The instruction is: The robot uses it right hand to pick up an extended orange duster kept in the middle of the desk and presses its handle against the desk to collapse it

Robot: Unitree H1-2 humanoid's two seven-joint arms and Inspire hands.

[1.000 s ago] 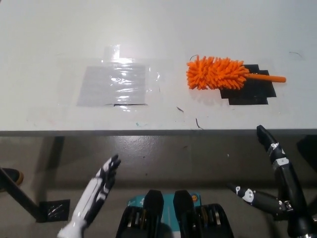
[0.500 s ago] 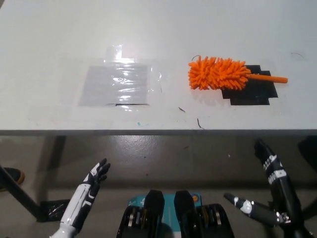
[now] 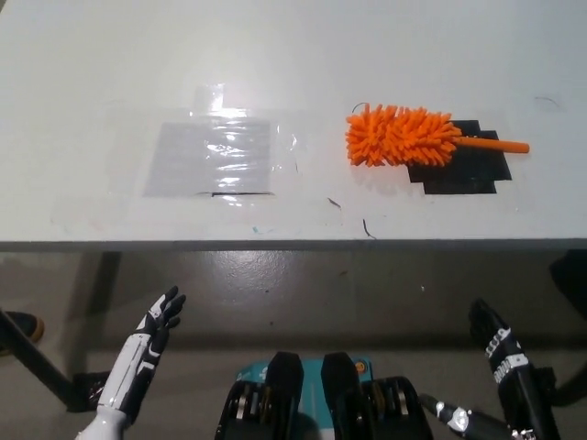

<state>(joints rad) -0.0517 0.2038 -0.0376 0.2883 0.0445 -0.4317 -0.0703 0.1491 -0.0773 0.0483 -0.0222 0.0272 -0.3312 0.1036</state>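
Observation:
The orange duster (image 3: 401,135) lies on the white desk (image 3: 293,55), right of the middle, its fluffy head to the left and its short orange handle (image 3: 495,144) pointing right over a black patch (image 3: 463,170). My black right hand (image 3: 500,378) hangs low at the bottom right, below the desk's front edge and far from the duster, fingers spread and empty. My white left hand (image 3: 147,346) rests at the lower left, also below the desk edge, open.
A clear plastic sheet (image 3: 213,156) is taped flat on the desk left of the duster. The desk's front edge (image 3: 293,245) runs across the picture. Below it are a grey floor, a desk leg (image 3: 37,362) and a dark shoe (image 3: 16,323) at the far left.
My right hand has dropped lower and away from the desk edge. The duster has not moved.

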